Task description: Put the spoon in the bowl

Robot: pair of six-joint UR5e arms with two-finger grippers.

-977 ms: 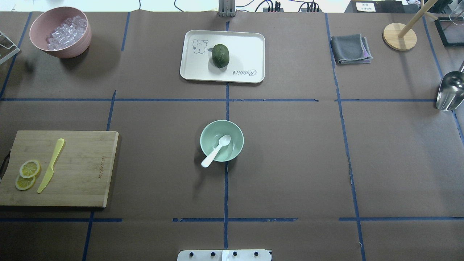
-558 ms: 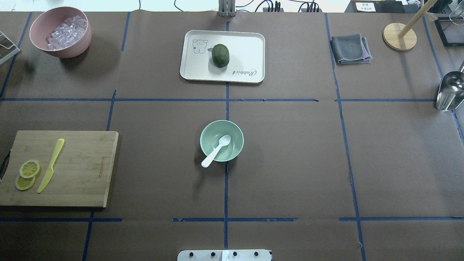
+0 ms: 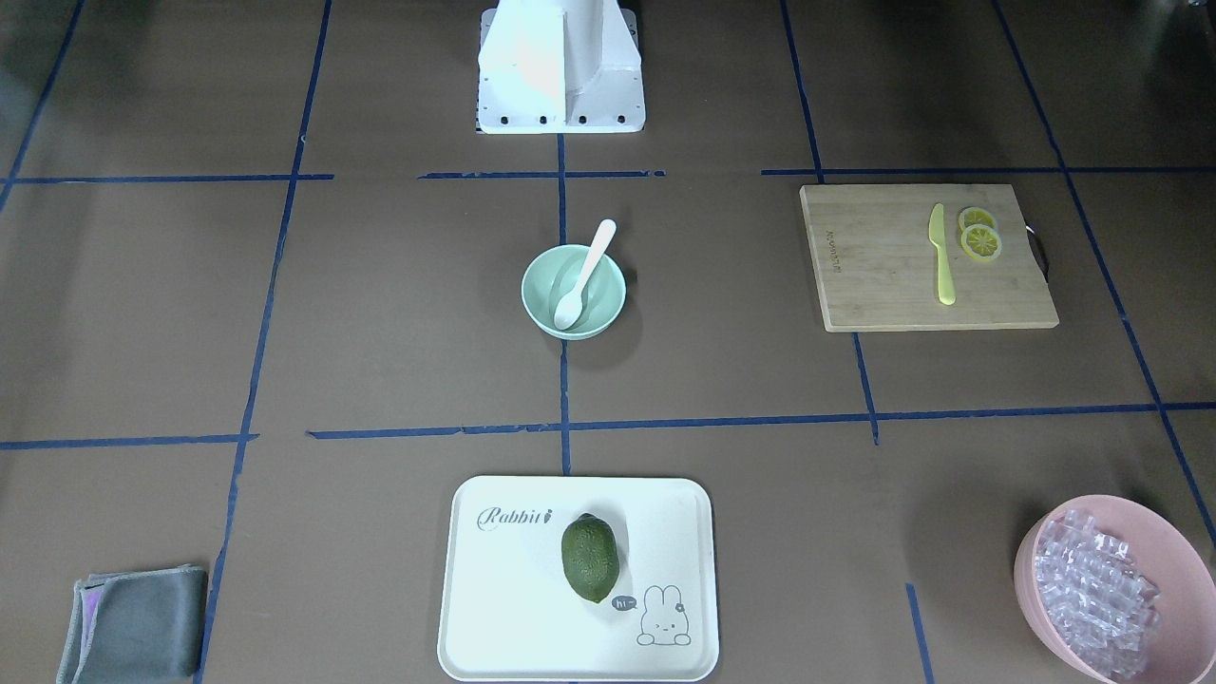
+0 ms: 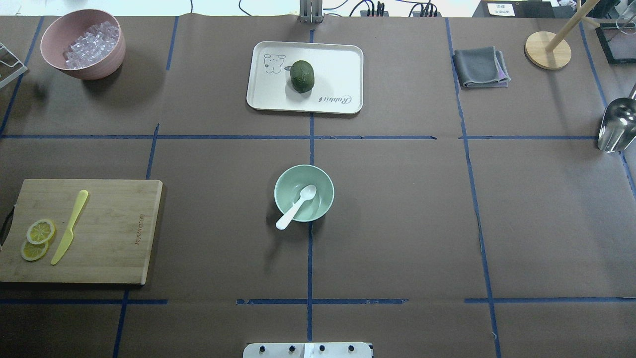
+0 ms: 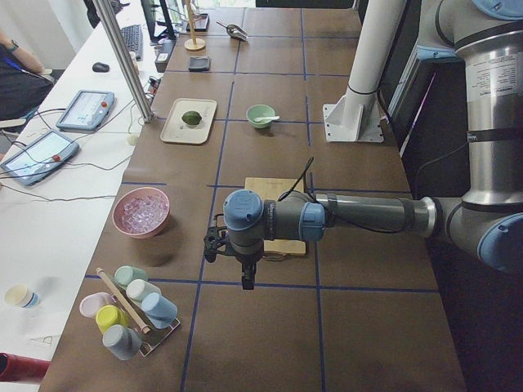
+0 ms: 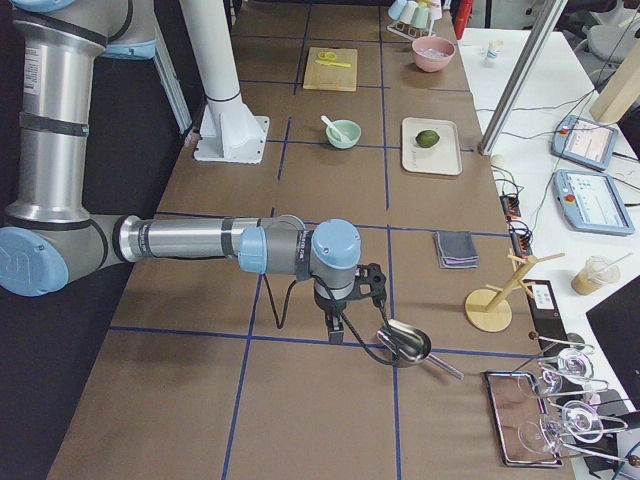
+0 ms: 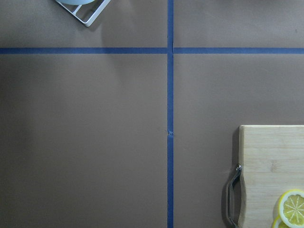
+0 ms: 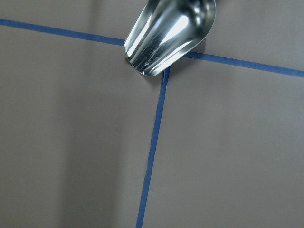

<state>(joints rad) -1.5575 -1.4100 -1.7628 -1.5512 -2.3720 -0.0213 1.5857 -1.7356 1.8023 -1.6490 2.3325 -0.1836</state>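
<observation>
The white spoon lies in the mint-green bowl at the table's middle, scoop inside and handle leaning over the near-left rim. It shows the same way in the front view: spoon, bowl. Neither gripper is in the overhead or front view. My left gripper hangs far off at the table's left end, near the cutting board. My right gripper hangs at the right end, next to the metal scoop. I cannot tell from these side views whether either is open or shut.
A bamboo cutting board with a yellow-green knife and lemon slices lies at the left. A pink bowl of ice cubes, a tray with a green fruit, a grey cloth and a metal scoop stand farther out.
</observation>
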